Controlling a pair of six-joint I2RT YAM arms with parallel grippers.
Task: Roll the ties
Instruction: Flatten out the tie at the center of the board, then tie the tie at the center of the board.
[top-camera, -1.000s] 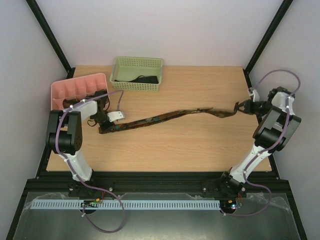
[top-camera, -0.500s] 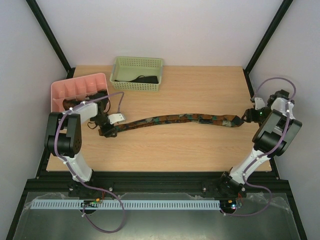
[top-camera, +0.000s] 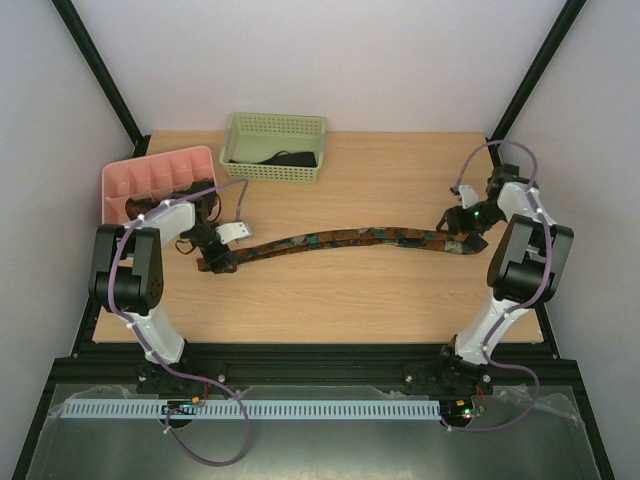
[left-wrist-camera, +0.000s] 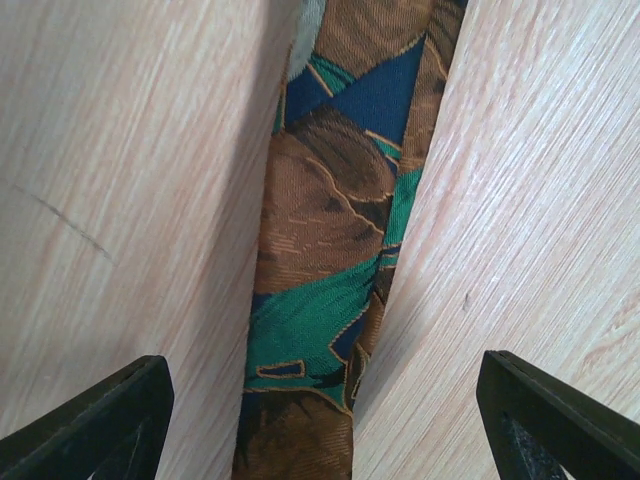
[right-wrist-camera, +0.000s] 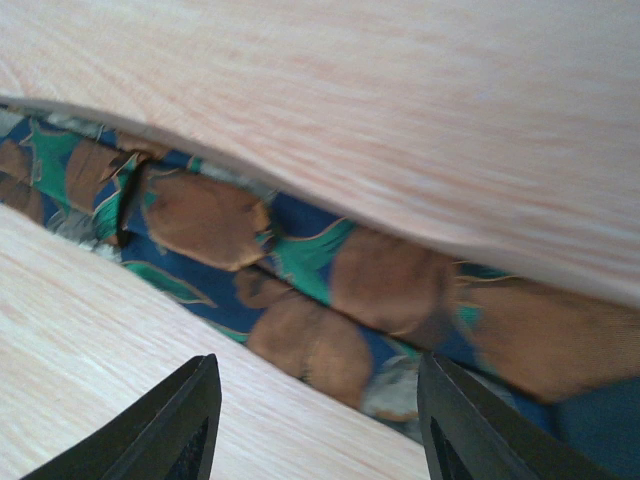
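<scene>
Since a second ago the tie (top-camera: 340, 240) was dropped flat on the wood table (top-camera: 400, 290), left gripper (left-wrist-camera: 320, 370) and right gripper (right-wrist-camera: 318, 365) both spread wide, white walls (top-camera: 330, 60) around.

The wooden table (top-camera: 350, 295) carries 1 tie (top-camera: 340, 240), green basket (top-camera: 272, 170), pink tray (top-camera: 160, 158).

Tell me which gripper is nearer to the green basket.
Left. The left gripper sits on the near side of the basket, slightly to its left, over the left end of the tie. The right gripper is far to the right, over the other end.
</scene>
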